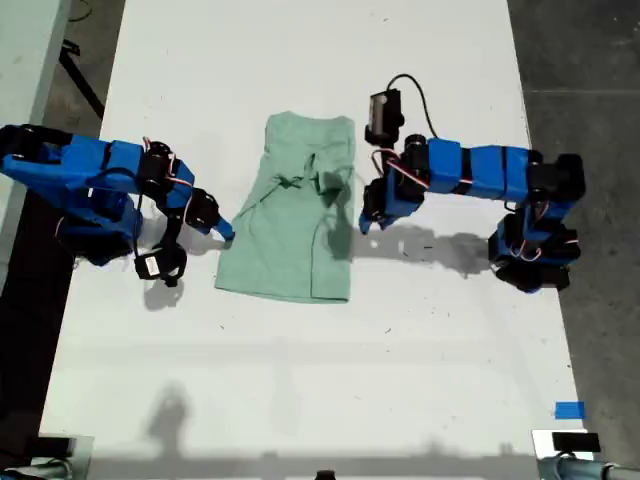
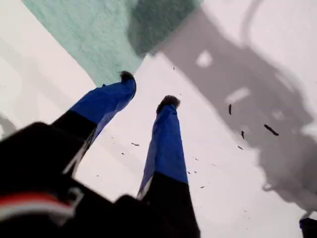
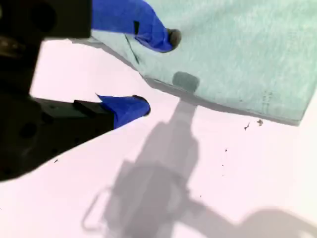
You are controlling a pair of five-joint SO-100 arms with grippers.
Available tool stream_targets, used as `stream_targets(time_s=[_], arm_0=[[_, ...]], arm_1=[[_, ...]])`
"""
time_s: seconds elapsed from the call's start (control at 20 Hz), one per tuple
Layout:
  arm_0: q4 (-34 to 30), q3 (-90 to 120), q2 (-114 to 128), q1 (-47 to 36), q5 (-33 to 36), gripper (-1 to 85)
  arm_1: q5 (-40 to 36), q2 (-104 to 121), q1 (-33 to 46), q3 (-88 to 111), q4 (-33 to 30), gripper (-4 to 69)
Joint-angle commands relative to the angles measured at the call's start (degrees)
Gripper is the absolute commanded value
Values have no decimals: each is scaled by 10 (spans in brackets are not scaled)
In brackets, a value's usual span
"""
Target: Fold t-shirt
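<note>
T-shirt lies partly folded mid-table between both arms. First gripper and second gripper gape empty at its edges. Advice: pinch only the hem.

Exterior view: overhead, straight down on your table. Wrist views: close, angled down, sharing the t-shirt's edges.

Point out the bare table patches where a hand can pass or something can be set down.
Widest free patch: the white table below the t-shirt in the exterior view, down to the blue tape. Another bare strip lies above the shirt's collar end. Crowded: both shirt flanks, where my first pincer and my second pincer sit, open, at its edges.
</note>
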Motion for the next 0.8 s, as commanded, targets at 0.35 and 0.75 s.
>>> stream_targets(time_s=[0.35,0.75], arm_0=[[-98,0,-90,-2,1,222],[-146,-25,-207,10,-9,0]], arm_1=[[32,227,-6,159,-62,91],[41,258,-11,199,-75,72]])
